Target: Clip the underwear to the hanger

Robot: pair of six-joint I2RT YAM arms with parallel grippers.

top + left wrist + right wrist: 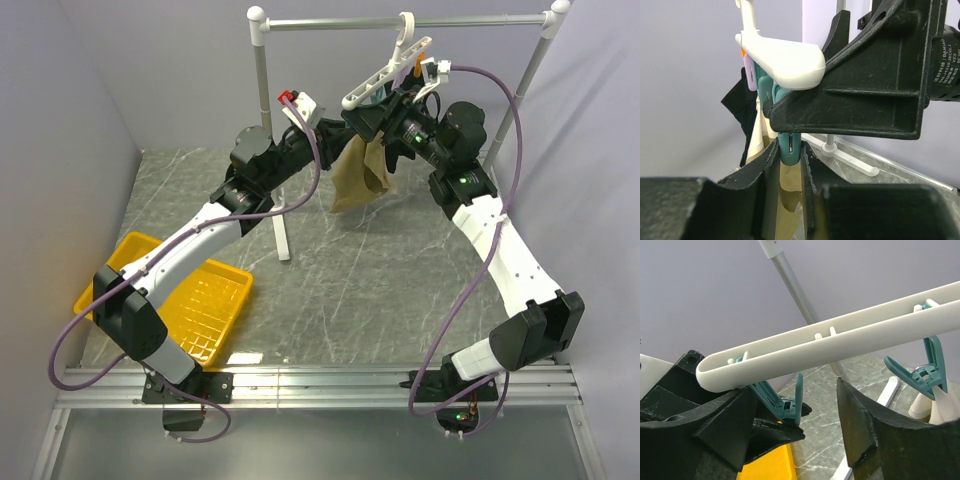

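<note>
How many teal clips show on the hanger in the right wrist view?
2: one clip near the hanger's left end, another toward the right. More may be hidden.

A silver clothes rack (400, 22) stands at the far side of a grey marble-patterned table (350, 290). It is 1 horizontal bar on 2 posts, with white joints (257, 15) at the top corners and a white foot (283, 240) under the left post. In front of the rack and to its left lies a yellow mesh basket (215, 310). Farther in front, along the table's near edge, runs an aluminium track (330, 385). Plain grey walls (80, 100) rise behind and beside the rack. The left wrist view shows a black cloth-like shape (742, 107) — its place relative to the rack cannot be told.
</note>
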